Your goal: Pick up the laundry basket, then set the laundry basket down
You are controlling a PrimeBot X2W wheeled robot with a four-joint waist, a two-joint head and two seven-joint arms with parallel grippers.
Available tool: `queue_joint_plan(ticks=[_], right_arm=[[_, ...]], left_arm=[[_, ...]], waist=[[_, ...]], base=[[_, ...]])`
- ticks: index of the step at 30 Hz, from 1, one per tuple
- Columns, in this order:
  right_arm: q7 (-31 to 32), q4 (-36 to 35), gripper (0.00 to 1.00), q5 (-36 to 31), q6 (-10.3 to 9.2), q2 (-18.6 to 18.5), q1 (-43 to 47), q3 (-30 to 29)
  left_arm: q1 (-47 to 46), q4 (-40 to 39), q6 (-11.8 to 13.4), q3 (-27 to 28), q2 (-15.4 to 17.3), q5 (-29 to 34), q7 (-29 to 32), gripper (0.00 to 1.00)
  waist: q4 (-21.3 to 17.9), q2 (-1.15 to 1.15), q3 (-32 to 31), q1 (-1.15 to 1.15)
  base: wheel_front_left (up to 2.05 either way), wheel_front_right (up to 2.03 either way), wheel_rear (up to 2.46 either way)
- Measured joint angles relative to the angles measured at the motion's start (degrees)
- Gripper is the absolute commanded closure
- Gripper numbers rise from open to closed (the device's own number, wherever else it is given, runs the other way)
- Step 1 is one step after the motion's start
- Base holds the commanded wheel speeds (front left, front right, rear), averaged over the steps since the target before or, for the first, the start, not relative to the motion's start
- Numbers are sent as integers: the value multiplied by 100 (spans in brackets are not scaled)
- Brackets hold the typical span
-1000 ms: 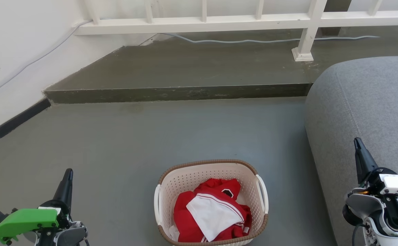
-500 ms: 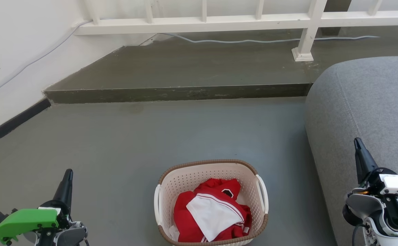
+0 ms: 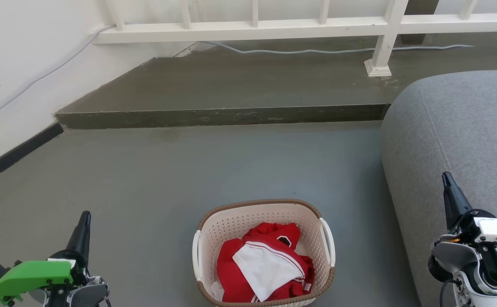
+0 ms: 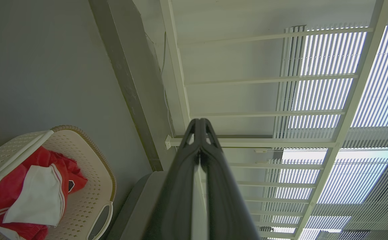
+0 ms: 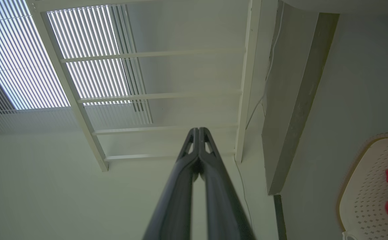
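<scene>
Sitting upright on the grey concrete floor (image 3: 231, 170) at six o'clock in the head view is the cream perforated plastic laundry basket (image 3: 259, 201) with its brown woven-look rim, red and white clothes (image 3: 265, 264) inside. Your left gripper (image 3: 85, 215) at eight o'clock and right gripper (image 3: 445, 177) at four o'clock both have their fingers pressed together on nothing, well apart from it. That fits a basket awaiting its lift or one already set down. Any carry should take both white side handles (image 3: 328, 241) evenly, keeping it level. No brand or writing is readable.

Bare floor (image 3: 146, 179) lies left of and beyond the laundry basket (image 3: 239, 221); the grey sofa (image 3: 466, 128) stands near its right handle.
</scene>
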Motion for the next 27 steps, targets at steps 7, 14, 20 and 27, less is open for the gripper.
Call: queue_joint_plan(ticks=[7, 14, 20, 27], right_arm=[[1, 1, 100, 0, 0, 1, 0, -2], [1, 2, 100, 0, 0, 1, -1, -4], [1, 2, 100, 0, 0, 2, -1, -5], [9, 2, 100, 0, 0, 3, -1, -9]], left_arm=[[-1, 5, 0, 2, -2, 0, 42, 100], [-1, 9, 0, 5, -3, 0, 42, 100], [-2, 12, -1, 9, -5, 0, 42, 100], [-2, 13, -2, 11, -7, 1, 42, 100]], waist=[[0, 0, 0, 0], [0, 0, 0, 0], [0, 0, 0, 0], [0, 0, 0, 0]], base=[[0, 0, 0], [0, 0, 0], [0, 0, 0], [0, 0, 0]])
